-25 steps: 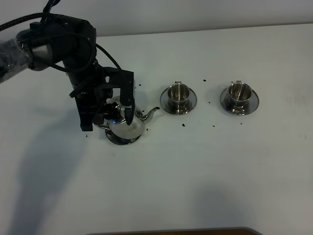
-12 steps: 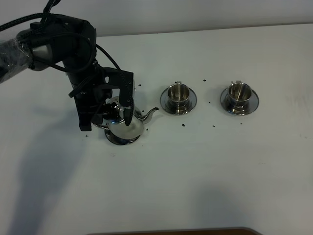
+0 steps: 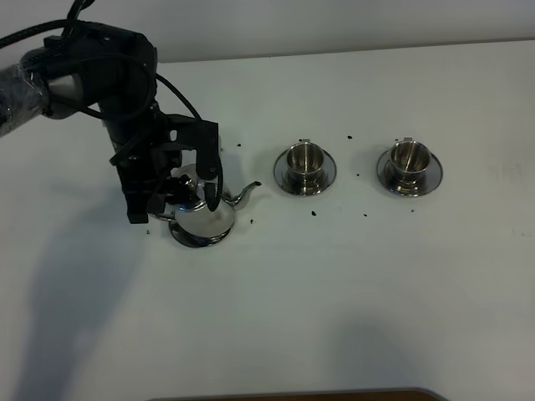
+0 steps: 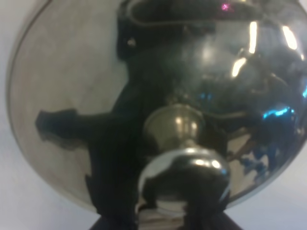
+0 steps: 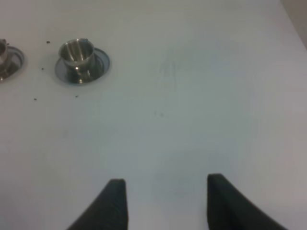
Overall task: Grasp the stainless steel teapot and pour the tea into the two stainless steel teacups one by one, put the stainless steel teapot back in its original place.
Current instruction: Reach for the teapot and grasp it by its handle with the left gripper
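A white tabletop fills the exterior high view. Small dark specks lie scattered on it, well apart, from the centre out toward 2 and 3 o'clock. A pale wall strip runs along 12 o'clock, and a brown edge shows at 6 o'clock.

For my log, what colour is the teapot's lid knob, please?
The lid knob is shiny silver, clearest in the left wrist view.
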`<state>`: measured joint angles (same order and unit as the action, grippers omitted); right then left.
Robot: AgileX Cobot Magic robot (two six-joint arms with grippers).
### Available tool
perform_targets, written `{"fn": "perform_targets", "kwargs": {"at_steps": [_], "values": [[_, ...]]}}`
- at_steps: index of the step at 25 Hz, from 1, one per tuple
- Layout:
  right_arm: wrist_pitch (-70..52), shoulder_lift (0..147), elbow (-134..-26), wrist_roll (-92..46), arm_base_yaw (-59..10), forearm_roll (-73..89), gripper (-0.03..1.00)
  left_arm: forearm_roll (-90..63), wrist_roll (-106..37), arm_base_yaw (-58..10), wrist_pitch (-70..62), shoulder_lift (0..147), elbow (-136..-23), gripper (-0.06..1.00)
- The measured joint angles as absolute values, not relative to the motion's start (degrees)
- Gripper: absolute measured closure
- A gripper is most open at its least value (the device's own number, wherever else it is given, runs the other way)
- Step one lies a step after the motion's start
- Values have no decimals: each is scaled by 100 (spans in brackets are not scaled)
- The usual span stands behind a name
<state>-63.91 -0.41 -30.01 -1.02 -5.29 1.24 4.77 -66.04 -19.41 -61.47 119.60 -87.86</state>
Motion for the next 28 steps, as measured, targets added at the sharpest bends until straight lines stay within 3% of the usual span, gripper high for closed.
{"fn": "perform_targets", "kwargs": {"at_steps": [28], "values": [[-6391, -41, -3001, -102, -529, 124, 58, 61, -3689, -1900, -6724, 11953, -8786, 68]]}}
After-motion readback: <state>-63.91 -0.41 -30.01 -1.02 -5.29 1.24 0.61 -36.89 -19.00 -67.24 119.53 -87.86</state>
